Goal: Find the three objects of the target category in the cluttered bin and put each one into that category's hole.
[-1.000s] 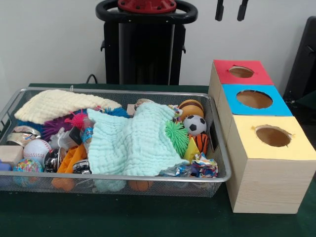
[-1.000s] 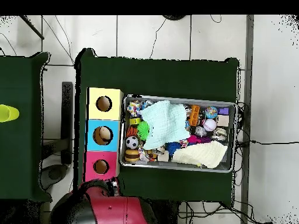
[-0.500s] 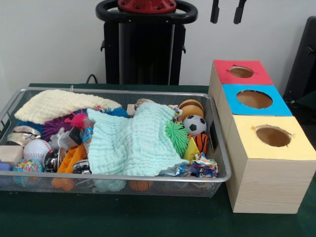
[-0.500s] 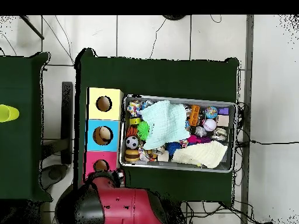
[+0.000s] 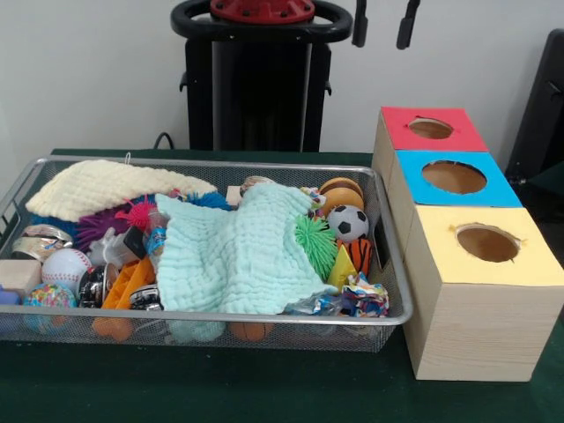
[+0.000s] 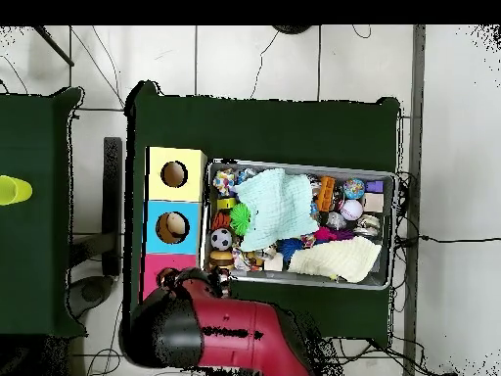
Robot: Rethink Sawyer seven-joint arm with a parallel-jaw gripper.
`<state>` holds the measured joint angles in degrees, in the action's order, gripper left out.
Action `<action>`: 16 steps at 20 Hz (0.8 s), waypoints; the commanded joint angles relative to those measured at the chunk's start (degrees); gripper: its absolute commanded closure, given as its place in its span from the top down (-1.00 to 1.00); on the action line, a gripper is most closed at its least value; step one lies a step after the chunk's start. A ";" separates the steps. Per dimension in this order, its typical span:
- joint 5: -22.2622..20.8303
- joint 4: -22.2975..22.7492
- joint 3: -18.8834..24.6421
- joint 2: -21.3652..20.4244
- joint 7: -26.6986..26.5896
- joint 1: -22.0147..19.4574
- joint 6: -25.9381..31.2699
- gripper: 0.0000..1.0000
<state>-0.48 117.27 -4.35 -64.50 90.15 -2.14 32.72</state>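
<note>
While the pincer hung wide and empty, that cloth risked snagging and hiding toys.

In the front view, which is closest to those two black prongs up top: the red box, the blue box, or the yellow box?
Measured from the gripper, in the picture:
1. Red box, farthest back.
2. Blue box, middle of the row.
3. Yellow box, at the front.

- Wire mesh bin, rectangular, heaped with toys: a mint cloth lies over the middle, a soccer ball near the boxes.
- Three wooden boxes beside the bin, topped red, blue and yellow, each with a round hole.
</note>
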 commanded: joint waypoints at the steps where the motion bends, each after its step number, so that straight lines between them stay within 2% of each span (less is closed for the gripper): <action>1: -4.40 -4.48 1.77 4.57 2.36 -4.39 -0.70 1.00; 9: -6.10 -5.32 1.79 10.48 6.48 -5.22 -9.92 1.00; 13: -4.00 -6.11 2.39 13.25 8.86 -4.52 -11.86 1.00; 16: -2.35 -8.63 1.73 16.80 11.18 -3.04 -14.50 1.00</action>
<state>-3.27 114.09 -4.35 -55.43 90.15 -5.55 22.89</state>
